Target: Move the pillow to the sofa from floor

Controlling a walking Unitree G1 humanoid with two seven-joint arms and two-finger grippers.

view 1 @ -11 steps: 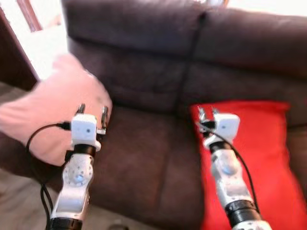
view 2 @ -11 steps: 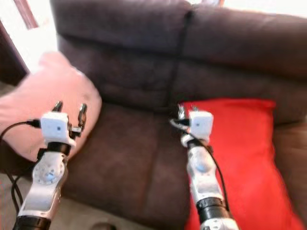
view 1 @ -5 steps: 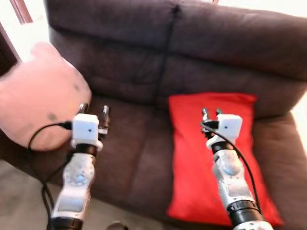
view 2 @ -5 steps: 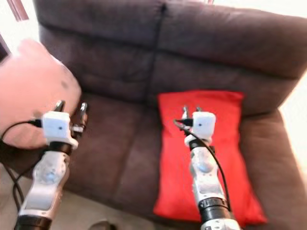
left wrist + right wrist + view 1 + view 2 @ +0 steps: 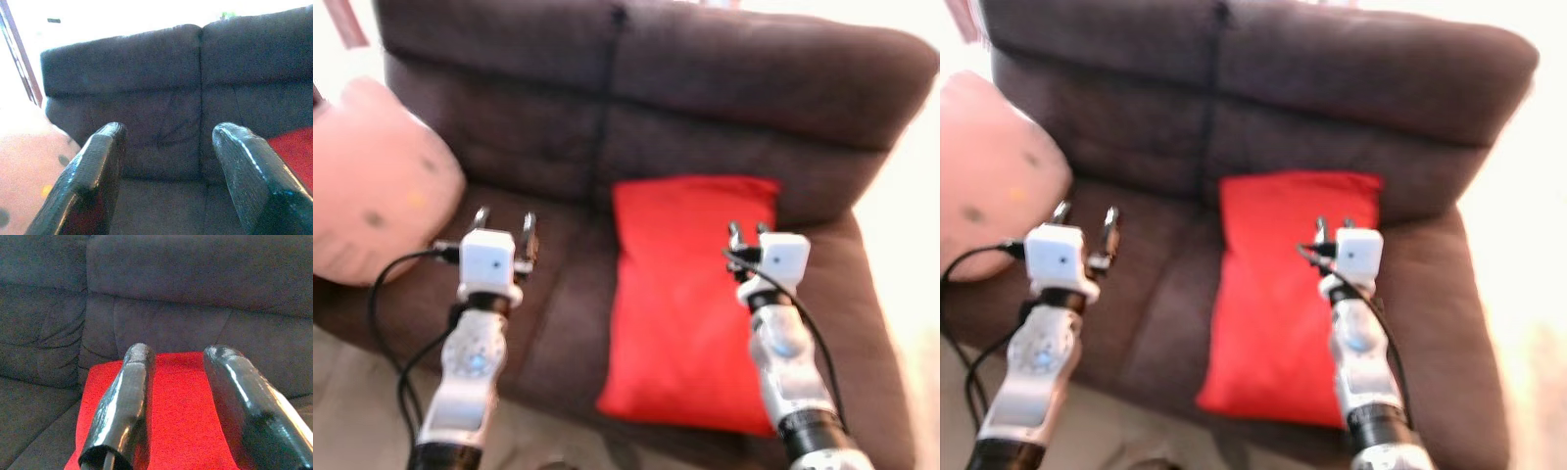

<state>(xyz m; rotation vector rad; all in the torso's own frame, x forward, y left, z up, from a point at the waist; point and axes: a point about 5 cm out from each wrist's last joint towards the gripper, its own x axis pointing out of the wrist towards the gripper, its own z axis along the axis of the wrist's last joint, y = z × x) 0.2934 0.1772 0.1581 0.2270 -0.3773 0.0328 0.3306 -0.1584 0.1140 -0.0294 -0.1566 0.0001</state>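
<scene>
A red pillow (image 5: 690, 294) lies flat on the right seat of the dark brown sofa (image 5: 724, 88), its top edge against the backrest. My right gripper (image 5: 748, 231) hovers over the pillow's right half, open, with nothing between its fingers; in the right wrist view the red pillow (image 5: 178, 401) lies just beyond the right gripper (image 5: 179, 352). My left gripper (image 5: 505, 223) is open and empty above the left seat. In the left wrist view the left gripper (image 5: 168, 132) faces the sofa's backrest.
A big pink pillow (image 5: 377, 181) with small spots leans on the sofa's left end, close to my left gripper. Light floor (image 5: 352, 401) lies below the sofa's front edge. The sofa's right end (image 5: 862, 323) is beside my right arm.
The whole picture has slid to the left, so the camera has turned right. The red pillow's full outline and the sofa's right end have come into view. Both grippers keep their pose.
</scene>
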